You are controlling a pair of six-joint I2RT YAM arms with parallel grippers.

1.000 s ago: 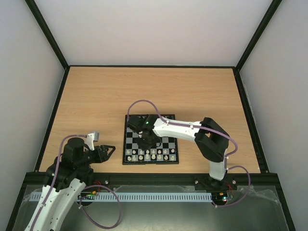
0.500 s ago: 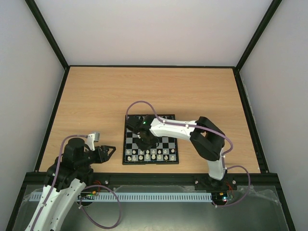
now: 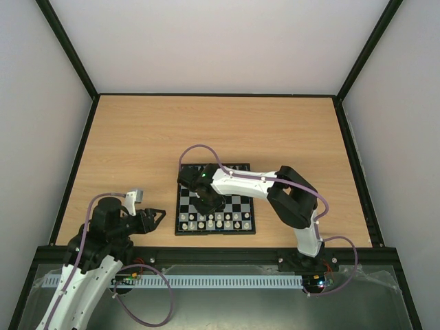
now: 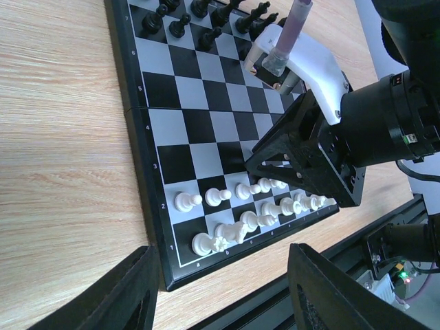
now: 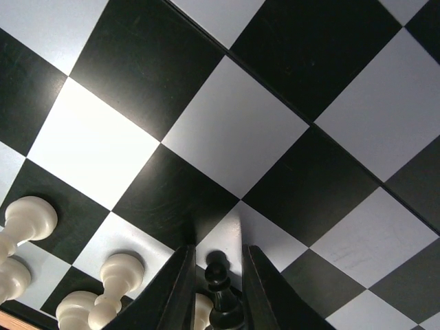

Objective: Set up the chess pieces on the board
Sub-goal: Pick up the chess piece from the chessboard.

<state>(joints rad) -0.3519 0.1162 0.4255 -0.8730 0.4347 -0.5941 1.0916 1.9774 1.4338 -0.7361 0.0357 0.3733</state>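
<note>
Right pincer (image 5: 217,257), gripping a black pawn (image 5: 218,275), should clear the white pieces (image 5: 27,217) and seat it upright, mid-square.

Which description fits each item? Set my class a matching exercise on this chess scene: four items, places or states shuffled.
Items:
1. left gripper
2. right gripper
3. white pieces
4. other black pieces

Descriptions:
A. lined up at the board's far edge
B. open, beside the board
C. shut on a black pawn
D. lined up at the board's near edge

Pairs: 1-B, 2-C, 3-D, 4-A
</note>
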